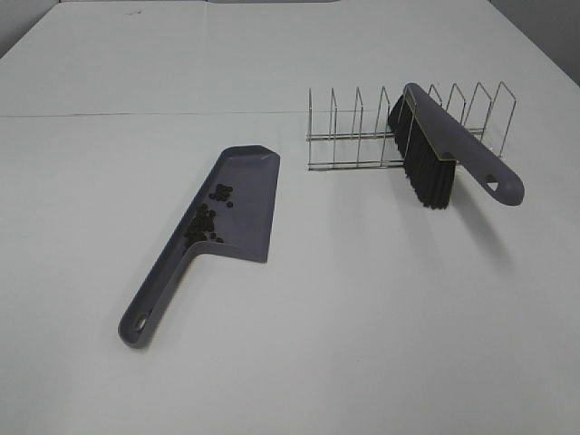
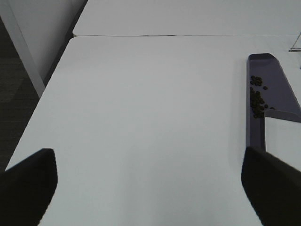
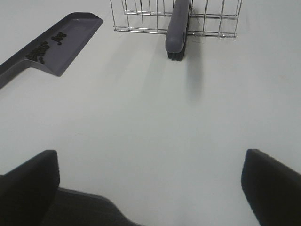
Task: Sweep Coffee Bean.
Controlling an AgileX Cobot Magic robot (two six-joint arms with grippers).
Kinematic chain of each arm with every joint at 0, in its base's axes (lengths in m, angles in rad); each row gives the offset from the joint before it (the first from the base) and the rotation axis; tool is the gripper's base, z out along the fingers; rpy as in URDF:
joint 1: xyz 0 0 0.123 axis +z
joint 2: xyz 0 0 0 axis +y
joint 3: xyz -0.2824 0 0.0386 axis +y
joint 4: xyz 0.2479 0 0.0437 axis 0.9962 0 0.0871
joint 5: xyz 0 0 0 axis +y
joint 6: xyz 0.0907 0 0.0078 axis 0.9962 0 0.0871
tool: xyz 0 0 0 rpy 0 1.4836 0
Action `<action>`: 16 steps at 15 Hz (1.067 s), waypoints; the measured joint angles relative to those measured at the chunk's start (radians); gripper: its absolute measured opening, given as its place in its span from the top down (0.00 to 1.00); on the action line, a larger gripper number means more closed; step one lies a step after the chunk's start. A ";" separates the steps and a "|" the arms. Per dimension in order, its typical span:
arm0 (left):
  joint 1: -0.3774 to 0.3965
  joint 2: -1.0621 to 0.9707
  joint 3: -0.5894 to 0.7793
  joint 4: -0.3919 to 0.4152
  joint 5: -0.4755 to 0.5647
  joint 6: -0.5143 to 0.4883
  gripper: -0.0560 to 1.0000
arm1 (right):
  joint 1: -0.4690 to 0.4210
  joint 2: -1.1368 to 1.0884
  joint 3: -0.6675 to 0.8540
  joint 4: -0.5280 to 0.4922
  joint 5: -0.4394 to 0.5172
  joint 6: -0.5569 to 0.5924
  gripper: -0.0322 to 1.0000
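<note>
Lying clustered in the grey plastic dustpan (image 1: 237, 204) on the white counter (image 1: 362, 317), the tiny dark coffee beans (image 1: 205, 220) blur together. Both tools, left (image 2: 149, 181) and right (image 3: 150, 181), stand spread, empty, fingertips cropped.

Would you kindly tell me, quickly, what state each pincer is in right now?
Left pincer: open, holding nothing.
Right pincer: open, holding nothing.
</note>
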 joint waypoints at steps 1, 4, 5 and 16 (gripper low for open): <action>0.000 0.000 0.000 -0.012 0.000 0.009 0.01 | 0.000 0.000 0.000 0.000 0.000 0.000 0.05; 0.000 -0.001 0.000 -0.076 0.000 0.036 0.01 | 0.000 0.000 0.000 0.000 0.000 0.000 0.05; 0.000 -0.001 0.000 -0.109 0.000 0.048 0.01 | 0.000 0.000 0.000 0.000 0.000 0.000 0.05; 0.000 -0.001 0.000 -0.150 0.000 0.073 0.01 | 0.000 0.000 0.000 0.000 0.000 0.000 0.05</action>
